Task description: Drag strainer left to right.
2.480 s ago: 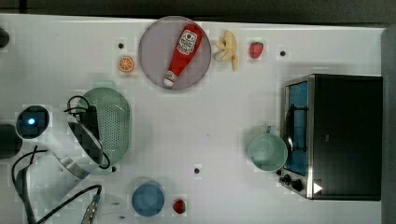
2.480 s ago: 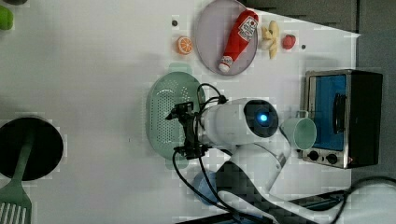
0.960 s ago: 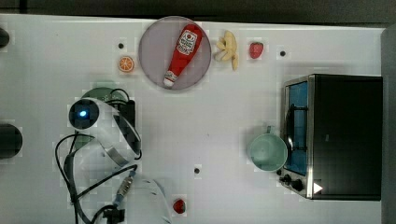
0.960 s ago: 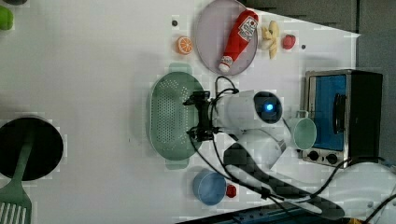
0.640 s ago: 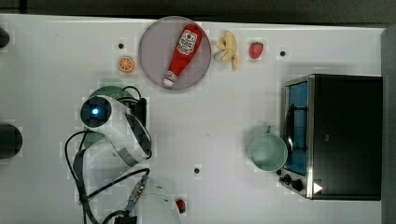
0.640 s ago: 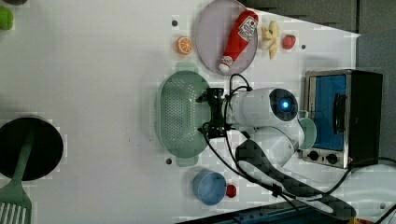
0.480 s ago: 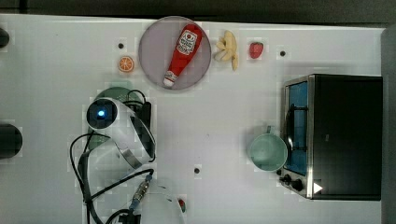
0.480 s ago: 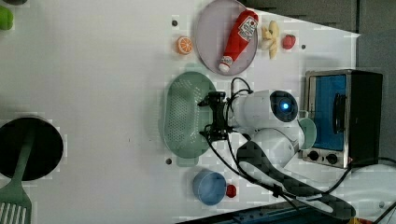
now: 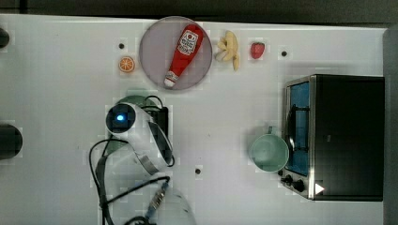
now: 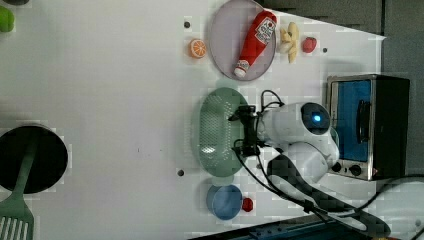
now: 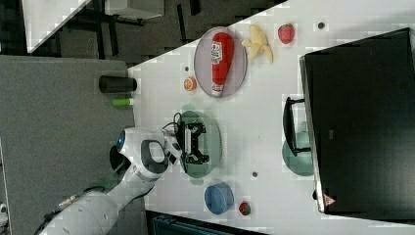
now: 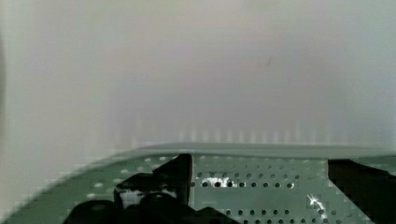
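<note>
Left view is showing the gripper (image 10: 242, 131) hanging wide open over the strainer (image 10: 216, 131) — nothing gripped — which is sitting on the white worktop (image 10: 110, 100) between plate (image 10: 224, 30) and blue bowl (image 10: 225, 202).

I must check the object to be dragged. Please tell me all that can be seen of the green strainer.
The strainer is a pale mint-green oval colander, apparently plastic, with a bottom dotted with small holes and small tabs at its ends. It sits upright on the white table, between the plate with the ketchup bottle and the blue bowl. The open gripper reaches over its rim on the left view's right; contact cannot be judged.
</note>
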